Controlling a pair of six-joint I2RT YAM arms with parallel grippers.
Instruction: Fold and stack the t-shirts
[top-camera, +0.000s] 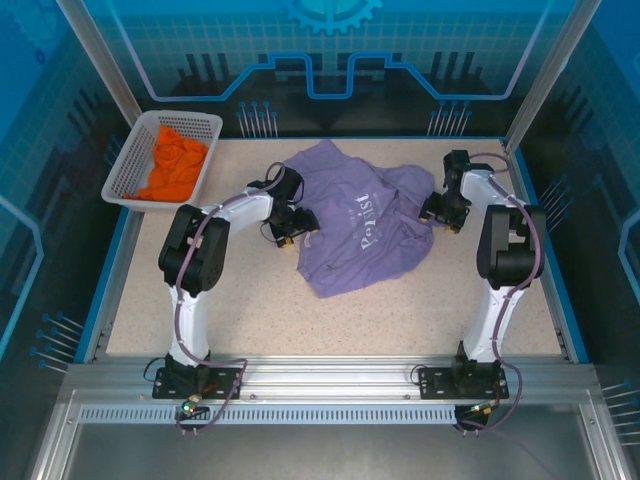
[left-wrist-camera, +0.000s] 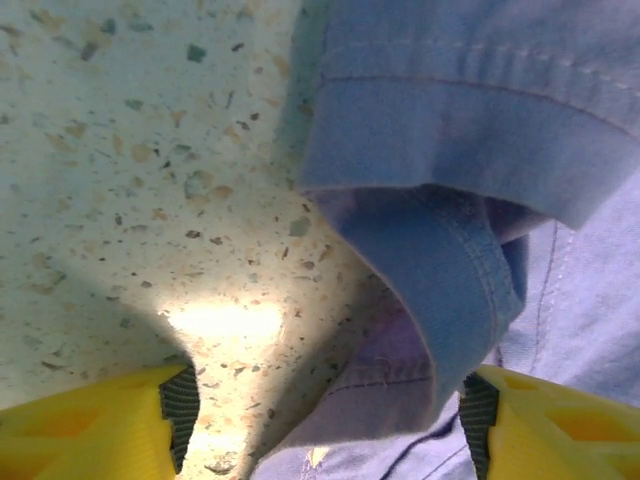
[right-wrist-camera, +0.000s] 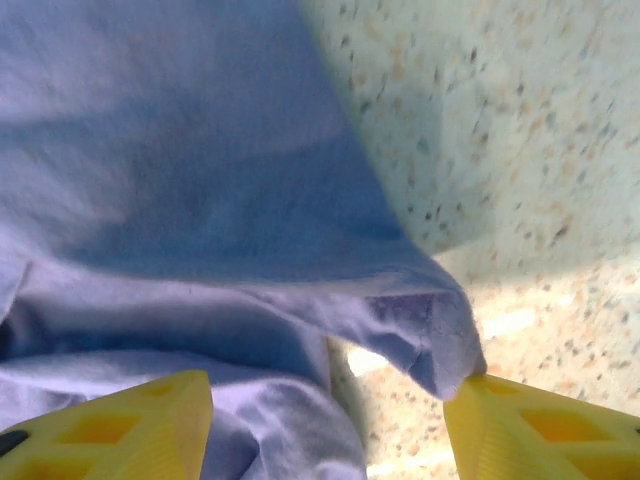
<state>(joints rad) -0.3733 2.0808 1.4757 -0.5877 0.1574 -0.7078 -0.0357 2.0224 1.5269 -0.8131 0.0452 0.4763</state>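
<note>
Far left: orange shirt (top-camera: 176, 166) bunched in basket (top-camera: 120, 178). Next: left claw (left-wrist-camera: 330, 422), wide open, astride folded left hem of purple shirt (top-camera: 362, 238), clamping nothing. Shirt crumpled mid-table. At its right edge: right claw (right-wrist-camera: 327, 412), wide open, clamping nothing.

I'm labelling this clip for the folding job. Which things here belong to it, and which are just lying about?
Belong to the job:
purple t-shirt, crumpled on the table
orange t-shirt, bunched in the basket

Just lying about:
the white mesh basket itself
</note>
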